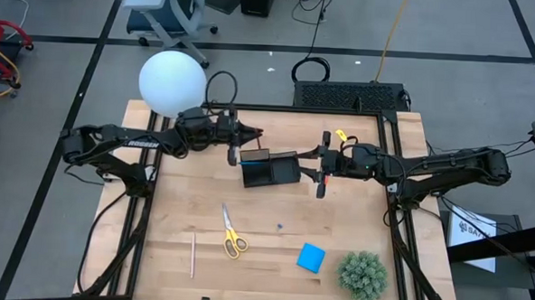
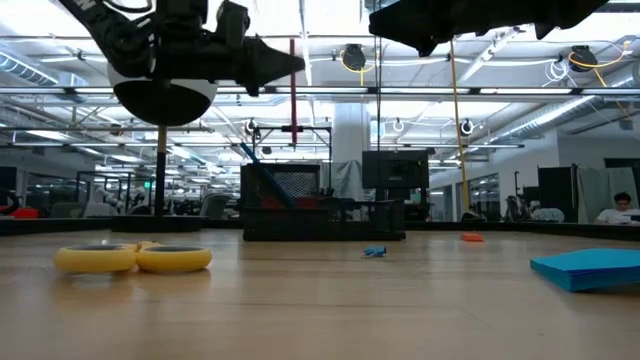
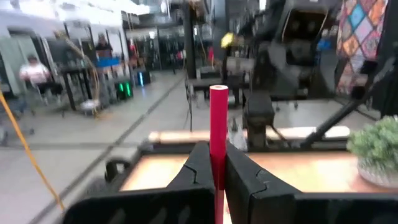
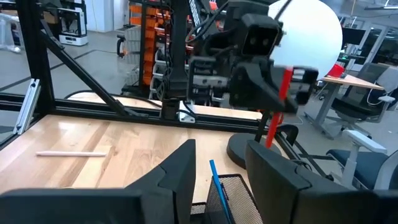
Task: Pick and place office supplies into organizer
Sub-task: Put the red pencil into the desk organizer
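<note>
Red pen (image 3: 218, 137) is pinched upright in the left fingers (image 3: 202, 165) above the organizer (image 1: 269, 171) (right fingers (image 4: 180, 171) spread, empty).

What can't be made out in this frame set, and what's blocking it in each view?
- Organizer contents: the high view is too small to tell; in the low view its mesh wall hides them.
- Red pen's lower end: left wrist view, cut off by the bottom picture edge.
- Blue scrap on the table: too small to identify in the low view.
- Right claw: its upper part in the low view is cut off by the picture edge.
</note>
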